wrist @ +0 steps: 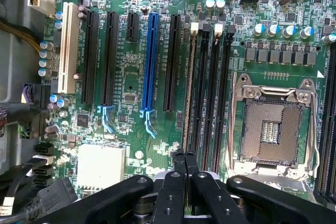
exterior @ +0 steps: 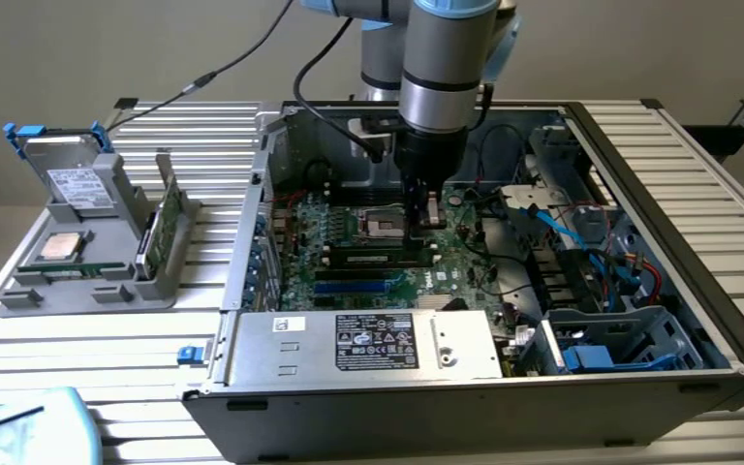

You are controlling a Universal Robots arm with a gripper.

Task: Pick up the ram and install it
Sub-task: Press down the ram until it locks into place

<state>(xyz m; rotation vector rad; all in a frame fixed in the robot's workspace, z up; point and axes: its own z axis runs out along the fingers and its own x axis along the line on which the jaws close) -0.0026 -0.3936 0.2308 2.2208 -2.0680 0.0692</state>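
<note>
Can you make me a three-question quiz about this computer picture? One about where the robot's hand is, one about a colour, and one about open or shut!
1. Where is the gripper?
A. Over the grey holder beside the case
B. Inside the open computer case, over the green motherboard
C. Above the table's edge

2. What colour is the one bright long slot standing among the black slots?
A. Blue
B. Red
C. Yellow

3. How do the jaws stand?
A. Wide open
B. Clamped on a silver chip
C. Shut together

Answers:
1 B, the exterior view shows it hanging between the case walls, above the board.
2 A, the wrist view shows it plainly blue.
3 C, the two fingers meet with no gap.
</note>
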